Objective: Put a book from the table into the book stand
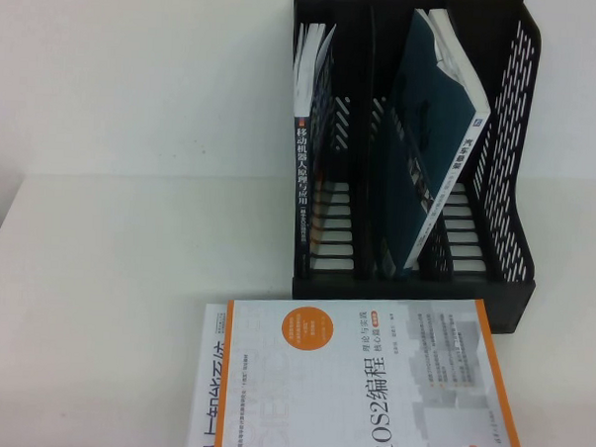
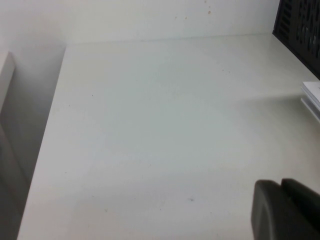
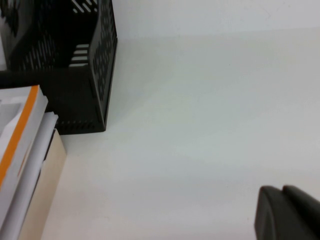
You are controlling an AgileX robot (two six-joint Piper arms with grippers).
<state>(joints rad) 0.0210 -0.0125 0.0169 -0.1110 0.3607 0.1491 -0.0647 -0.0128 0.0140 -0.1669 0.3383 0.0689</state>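
Both claws [image 2: 285, 210] [image 3: 287, 212] above bare table [image 3: 210, 125]

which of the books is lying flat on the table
The orange-edged white book in front of the black stand lies flat; the black-spined book and the teal one stand in slots.

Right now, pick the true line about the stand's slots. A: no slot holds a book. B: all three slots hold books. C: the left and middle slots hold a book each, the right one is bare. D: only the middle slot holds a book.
C: in the high view the stand has a white book in its left slot, a teal book leaning in its middle, the right one bare.
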